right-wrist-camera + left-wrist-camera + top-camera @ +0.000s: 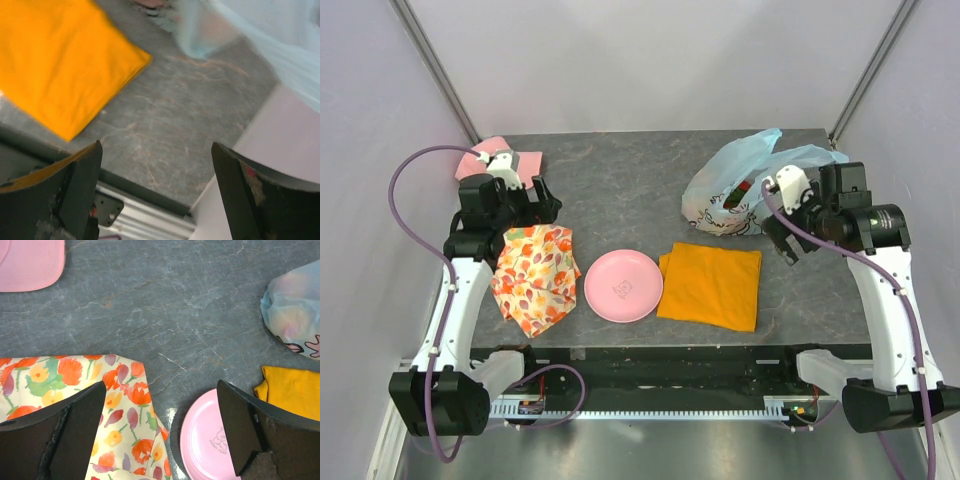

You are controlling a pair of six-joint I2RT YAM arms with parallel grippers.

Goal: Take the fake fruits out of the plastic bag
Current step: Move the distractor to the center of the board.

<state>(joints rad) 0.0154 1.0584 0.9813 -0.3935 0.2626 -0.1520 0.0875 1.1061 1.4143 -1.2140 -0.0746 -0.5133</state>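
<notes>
Bag: plastic bag [738, 195] at far right of table [620, 185], lumpy, handles trailing toward the right edge.
Fruits: fake fruits [744, 190] inside the bag, seen only as red and green patches through the film (kinds not tellable).
Top view only: both arms together, whole bag.
Left wrist view only: faint yellow and pink tints through the bag's skin, plus the printed pattern close up.
Right wrist view only: near table edge with metal rail [150, 220] below; bag blurred across the top.
Left arm: left gripper [542, 205] released, fingers spread wide, over the floral cloth's far edge, well apart from the bag (most of the table between).
Right arm: right gripper [783, 240] likewise released, grasping nothing, just beside the bag's near right side, over bare table by the orange cloth's right corner.
</notes>
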